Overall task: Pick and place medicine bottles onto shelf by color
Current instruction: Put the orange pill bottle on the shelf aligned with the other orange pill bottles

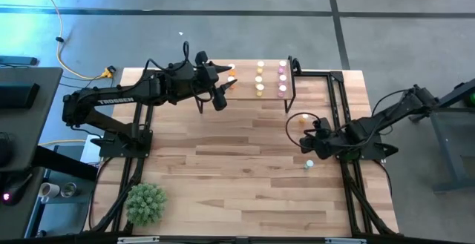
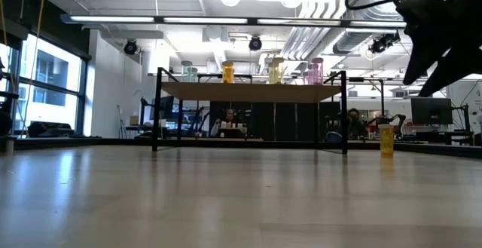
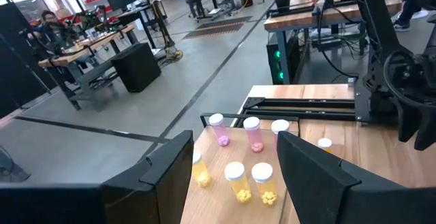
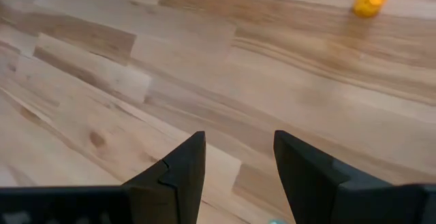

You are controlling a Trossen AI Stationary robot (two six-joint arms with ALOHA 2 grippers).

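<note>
The shelf (image 1: 271, 96) stands at the table's far edge on black legs (image 2: 157, 112). On it stand yellow bottles (image 1: 260, 77), pink bottles (image 1: 282, 77) and orange ones (image 1: 231, 73), all upright with white caps. My left gripper (image 1: 226, 84) hovers open over the shelf's left end, above the orange bottles. My right gripper (image 1: 306, 144) hangs open above the bare table at the right. An orange bottle (image 1: 303, 122) stands on the table beyond it, and a green bottle (image 1: 309, 165) stands just nearer the front edge.
A small green plant (image 1: 145, 203) sits at the near left corner. Black frame rails (image 1: 338, 103) run along the table's right side beside the shelf. Bare wood (image 1: 223, 155) stretches across the table's middle.
</note>
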